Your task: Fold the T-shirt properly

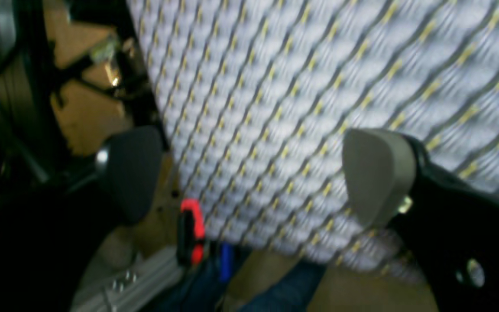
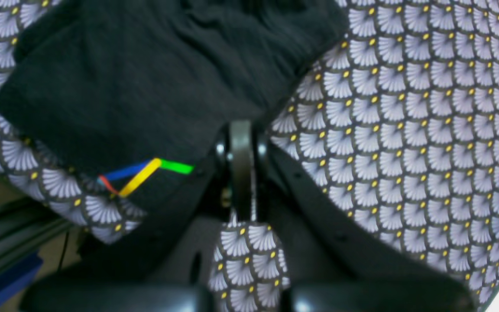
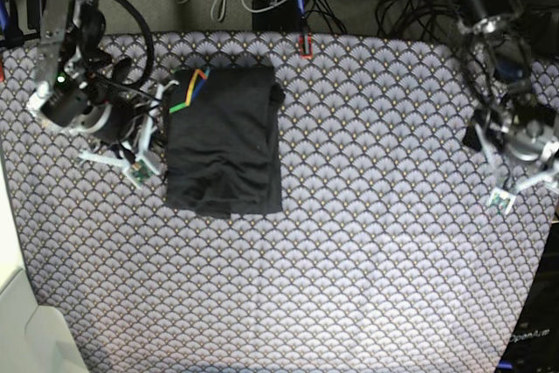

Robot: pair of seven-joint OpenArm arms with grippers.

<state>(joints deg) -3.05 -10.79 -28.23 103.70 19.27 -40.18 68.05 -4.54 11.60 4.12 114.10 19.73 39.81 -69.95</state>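
I see the table covered edge to edge by a scallop-print tablecloth [image 3: 367,216], grey fans with small yellow dots. On it lies the T-shirt [image 3: 224,139], dark charcoal, folded into a rough rectangle toward the far left in the base view, its coloured striped mark [image 2: 145,172] at one corner.

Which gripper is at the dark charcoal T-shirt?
The right gripper, shut, at the folded dark charcoal T-shirt's edge near its coloured stripes; the left gripper hangs open across the scallop-print tablecloth.
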